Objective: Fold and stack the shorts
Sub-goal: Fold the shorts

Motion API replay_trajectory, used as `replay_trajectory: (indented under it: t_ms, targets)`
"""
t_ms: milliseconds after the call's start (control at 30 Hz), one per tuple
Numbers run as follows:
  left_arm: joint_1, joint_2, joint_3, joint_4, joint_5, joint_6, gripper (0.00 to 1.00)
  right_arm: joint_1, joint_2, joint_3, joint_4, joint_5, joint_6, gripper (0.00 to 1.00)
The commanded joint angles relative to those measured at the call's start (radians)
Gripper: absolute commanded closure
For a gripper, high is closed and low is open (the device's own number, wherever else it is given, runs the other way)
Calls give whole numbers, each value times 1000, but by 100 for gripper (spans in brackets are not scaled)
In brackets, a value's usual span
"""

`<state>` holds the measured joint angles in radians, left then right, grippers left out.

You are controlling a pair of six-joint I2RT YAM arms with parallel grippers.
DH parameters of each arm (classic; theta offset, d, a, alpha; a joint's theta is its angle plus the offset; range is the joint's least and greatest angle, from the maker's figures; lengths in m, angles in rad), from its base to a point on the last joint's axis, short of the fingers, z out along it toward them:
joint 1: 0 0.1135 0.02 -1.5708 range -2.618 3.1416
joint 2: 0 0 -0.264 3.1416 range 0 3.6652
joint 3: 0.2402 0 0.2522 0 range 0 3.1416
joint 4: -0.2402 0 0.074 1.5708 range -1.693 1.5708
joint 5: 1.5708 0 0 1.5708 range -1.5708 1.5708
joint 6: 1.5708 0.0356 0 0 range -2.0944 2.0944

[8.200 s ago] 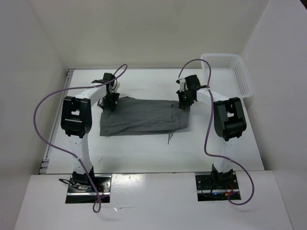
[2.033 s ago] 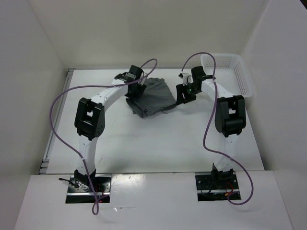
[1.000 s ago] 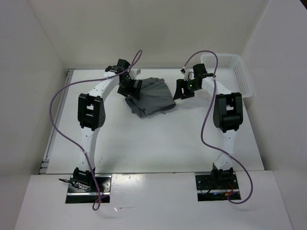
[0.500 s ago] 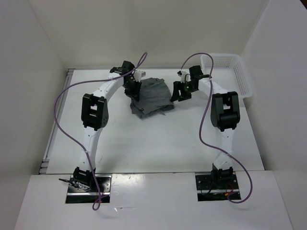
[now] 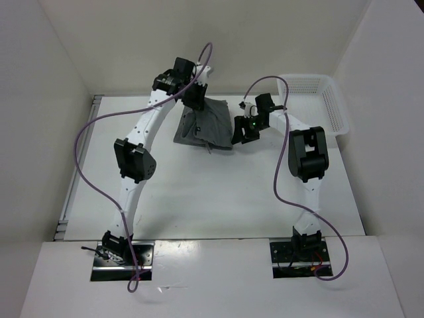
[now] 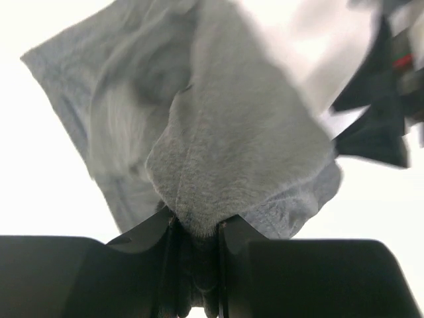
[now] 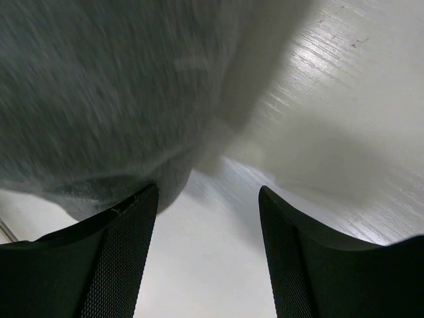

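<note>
grips the shorts (image 6: 225,152) in the clenched left pincer (image 6: 197,232), lifted higher and farther back than before; right pincer (image 7: 207,195) released just beside.

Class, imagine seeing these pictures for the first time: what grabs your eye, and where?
The grey shorts lie bunched at the far middle of the table, one end lifted in the shut left gripper. The right gripper stands open beside their right edge, and a white mesh basket sits in the far right corner.
</note>
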<state>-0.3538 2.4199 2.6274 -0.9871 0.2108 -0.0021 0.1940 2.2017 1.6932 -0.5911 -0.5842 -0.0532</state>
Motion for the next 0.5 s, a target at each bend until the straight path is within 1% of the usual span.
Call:
replay_trajectory:
  t_ms: [0,67,133,200,233,267,300,367,467]
  targets:
    - [-2,5,71,4,-51,2,74,12,4,-3,31,7,-2,32]
    - [-2,27,71,13,-64,2,74,12,4,-3,31,7,-2,32]
    - [12,65,95,25,-74,2,70,21,4,-3,31,7,-2,32]
    - [39,126,129,36,-108,2,69,21,4,-3,31,7,-2,32]
    - [52,149,178,36,-108,2,67,21,4,-3,31,7,-2,32]
    - [79,171,206,36,-108,2,62,21,4,-3,31,7,-2,32]
    - [94,214,230,48,-108,2,59,21,4,-3,31,7,-2,32]
    - [122,251,296,48,-96,2,57,21,4,-3,31,7,-2,32]
    - [144,300,332,83,-120,2,45,21,-5,6,31,7,-2,32]
